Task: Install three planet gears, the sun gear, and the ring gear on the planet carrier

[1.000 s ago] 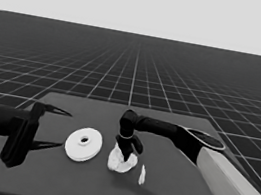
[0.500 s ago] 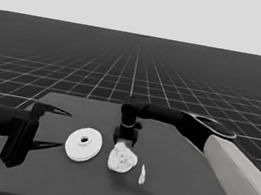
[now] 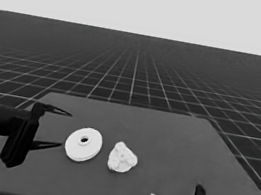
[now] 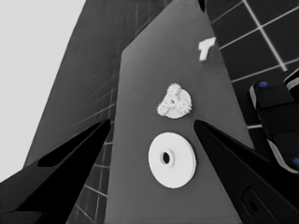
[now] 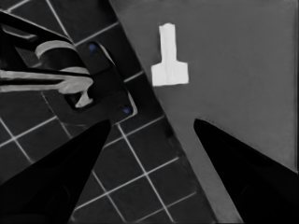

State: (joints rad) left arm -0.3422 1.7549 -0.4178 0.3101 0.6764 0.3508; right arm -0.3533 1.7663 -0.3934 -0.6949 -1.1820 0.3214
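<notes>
The larger round part (image 3: 83,144) lies flat, lower left of centre in the head view, hole up. Just right of it, apart, the smaller round part (image 3: 123,157) with gears (image 4: 174,101) bunched on top.

A simulated test space, no real room: flat dark rectangular tabletop (image 3: 172,150) floating over a dark floor ruled with pale grid lines (image 3: 134,78) out to a straight horizon, under a blank pale band (image 3: 147,4). No walls, no furniture. Beyond the tabletop's edge, only that floor and, in the wrist views, my own other gripper with small blue dots (image 5: 100,79).
</notes>
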